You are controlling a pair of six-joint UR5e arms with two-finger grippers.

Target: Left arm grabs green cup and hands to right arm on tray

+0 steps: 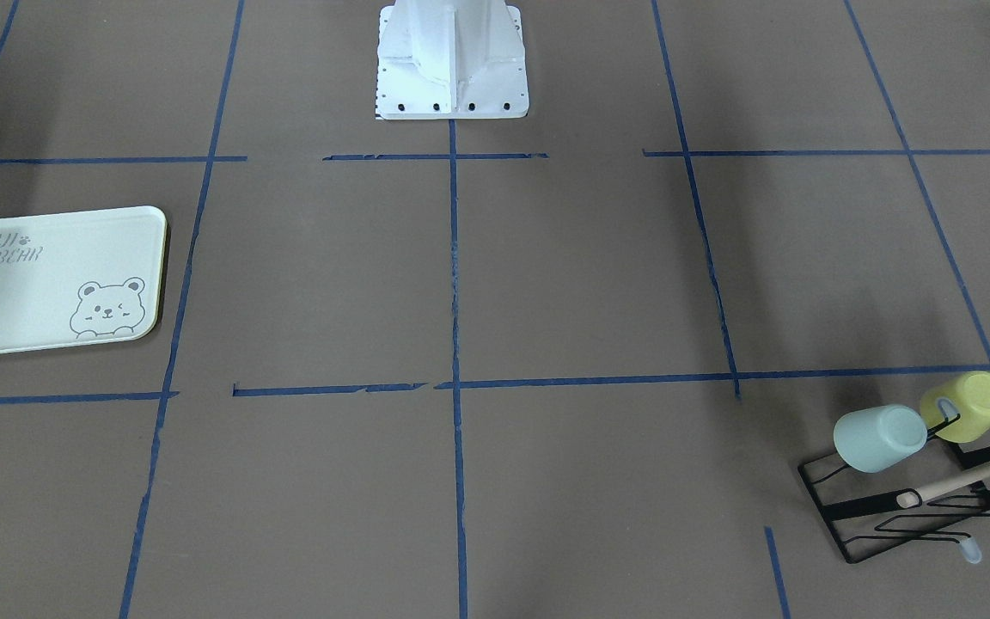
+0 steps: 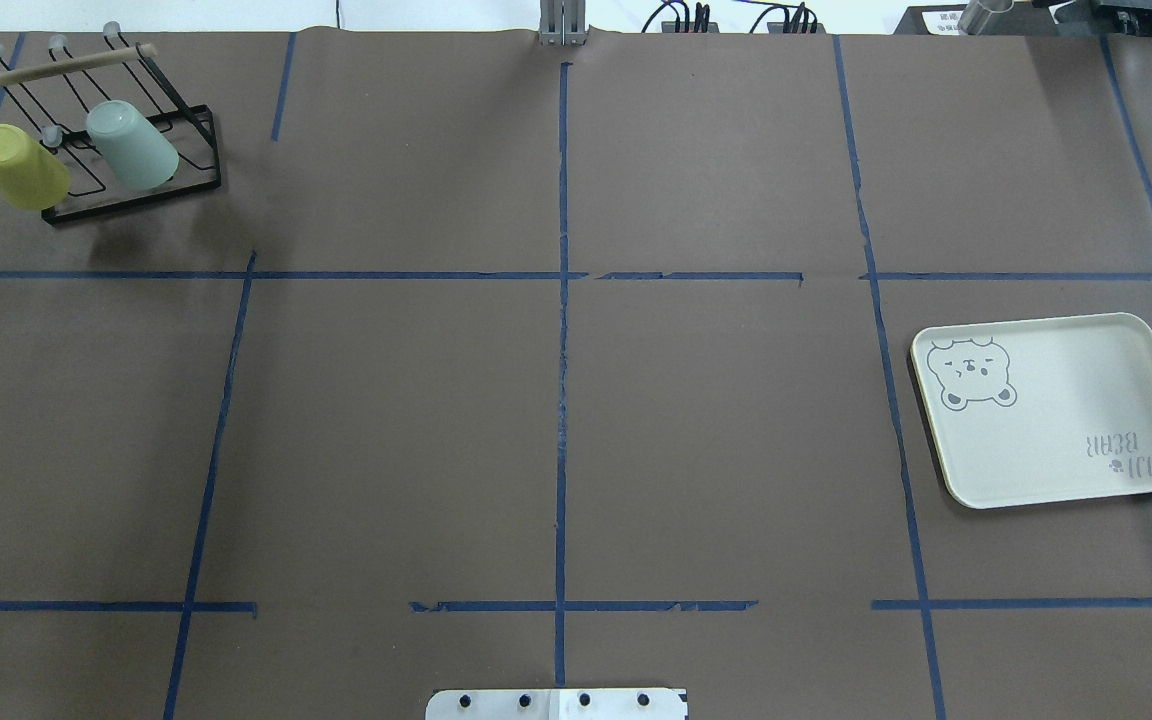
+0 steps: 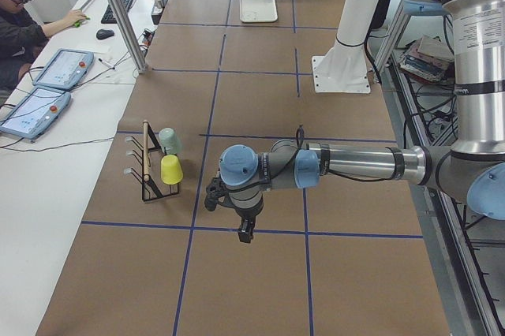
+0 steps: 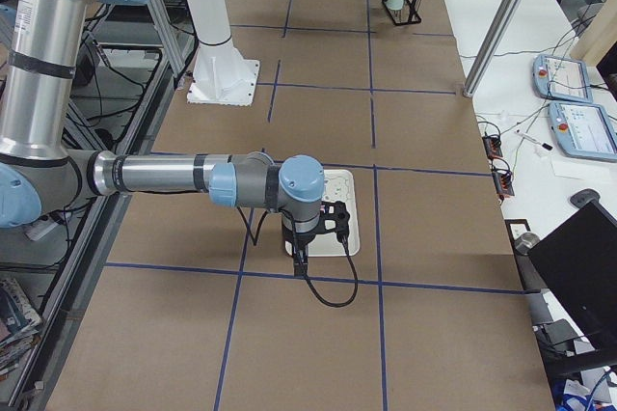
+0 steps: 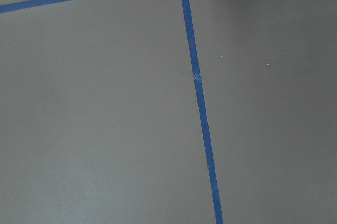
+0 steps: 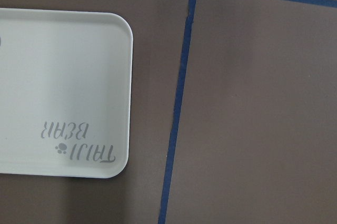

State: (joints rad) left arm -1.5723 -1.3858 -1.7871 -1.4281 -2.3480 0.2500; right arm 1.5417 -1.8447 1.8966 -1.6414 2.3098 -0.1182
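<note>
Green cup (image 2: pixel 132 145) sits mouth-down and tilted on a prong of the black wire rack (image 2: pixel 198 150), just beside the yellow cup (image 2: pixel 20 167), at the table's far corner on the robot's left. Tray (image 2: pixel 1056 420) lies flat on the table on the robot's right, well apart from the rack. Left gripper (image 3: pixel 246 233) hangs over bare brown table and blue tape lines (image 5: pixel 197 92), near the rack but not touching it; cannot tell how far its jaws are open. Right gripper (image 4: pixel 298 252) hangs above the tray; jaw opening can't be told either.
</note>
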